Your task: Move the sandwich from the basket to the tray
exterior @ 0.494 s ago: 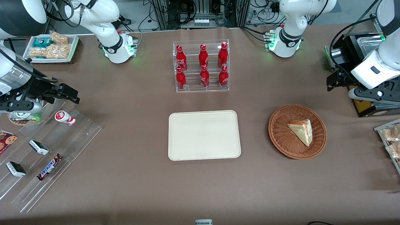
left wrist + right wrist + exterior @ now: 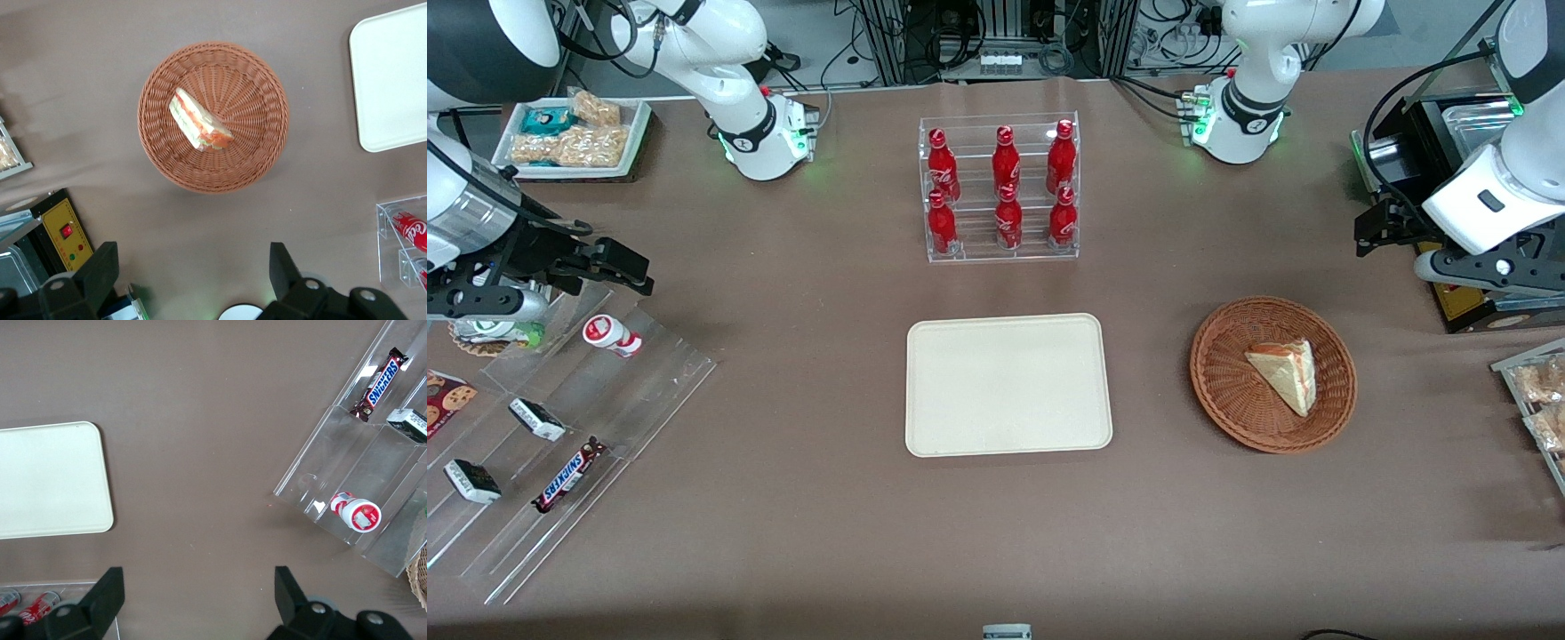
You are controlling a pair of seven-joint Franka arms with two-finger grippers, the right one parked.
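The sandwich (image 2: 1285, 373), a pale wedge with red and green filling, lies in the round wicker basket (image 2: 1227, 391). The cream tray (image 2: 1009, 384) sits bare beside the basket, toward the parked arm's end. My left gripper (image 2: 1375, 229) hangs high above the table, farther from the front camera than the basket and toward the working arm's end. In the left wrist view the gripper (image 2: 193, 273) is open and empty, with the sandwich (image 2: 198, 121), the basket (image 2: 253, 133) and a corner of the tray (image 2: 393, 80) below it.
A clear rack of red bottles (image 2: 1000, 188) stands farther back than the tray. A black box with a yellow panel (image 2: 1458, 307) sits under my arm. Packaged snacks (image 2: 1538, 396) lie at the working arm's table edge. Acrylic snack racks (image 2: 560, 427) are at the parked arm's end.
My left arm has shifted very slightly toward the middle of the table. The sandwich, basket and tray have not moved.
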